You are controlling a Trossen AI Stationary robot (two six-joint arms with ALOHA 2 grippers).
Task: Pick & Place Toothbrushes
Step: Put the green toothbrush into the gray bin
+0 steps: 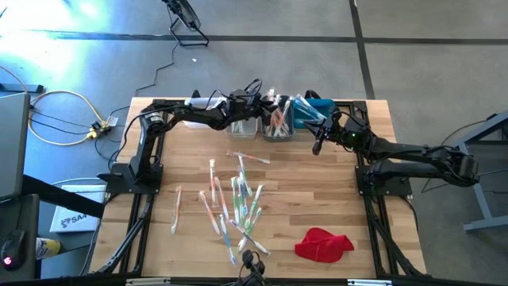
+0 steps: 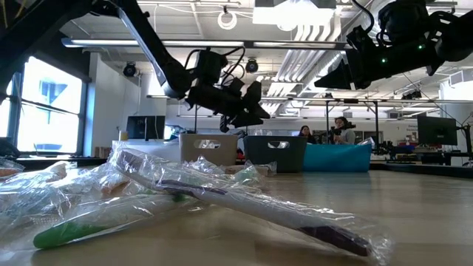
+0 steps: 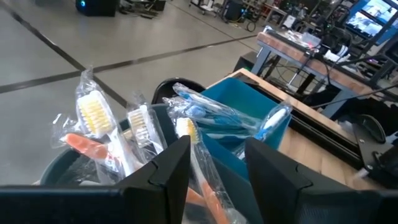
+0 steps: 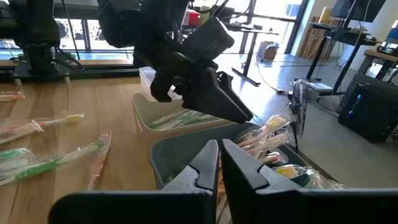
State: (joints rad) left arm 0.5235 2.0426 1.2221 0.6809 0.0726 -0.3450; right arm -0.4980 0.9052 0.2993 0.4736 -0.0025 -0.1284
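We see the left claw [image 1: 274, 106] spread above the grey bin [image 1: 278, 127] at upper centre, the right claw [image 1: 319, 143] pressed together beside it. The thin wrapped toothbrushes [image 1: 234, 199] lie scattered on the wooden bench [image 1: 317, 199], lower centre. They look light, stiff, crinkly-slick; we'd pinch mid-handle.

I see a row of bins [image 1: 274, 121] blocking the table's [image 1: 317, 199] far edge, with the left gripper [image 1: 270, 103] hanging over the grey bin [image 3: 56, 174] and the right gripper [image 1: 317, 145] just beside the blue bin [image 1: 305, 114]. Loose toothbrushes [image 1: 234, 199] clutter the centre. A red cloth [image 1: 324, 244] occupies the near right. I find open wood between the cloth and the bins.
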